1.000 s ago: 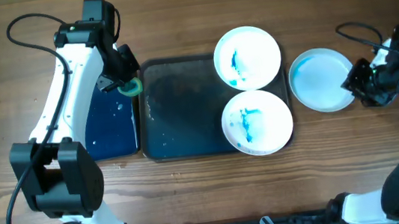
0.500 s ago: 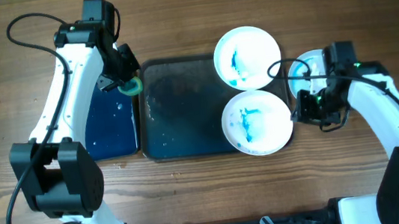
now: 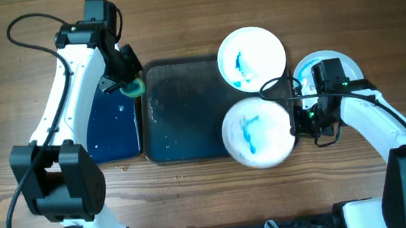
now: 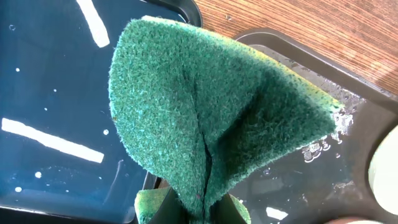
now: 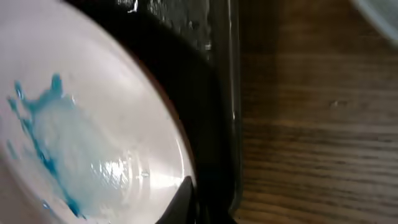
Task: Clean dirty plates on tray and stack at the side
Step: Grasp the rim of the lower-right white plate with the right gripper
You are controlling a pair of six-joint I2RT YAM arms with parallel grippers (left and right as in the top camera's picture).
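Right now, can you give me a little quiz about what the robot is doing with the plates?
1. True or false: the left gripper holds a green sponge.
2. How many plates show in the overhead view?
3. The right gripper is at the rim of which one? A. the far one. B. the near plate. C. the rightmost one.

Key: 1 true; 2 three; 3 B.

Blue-streaked white plates [image 3: 251, 58], green sponge [image 4: 205, 118]
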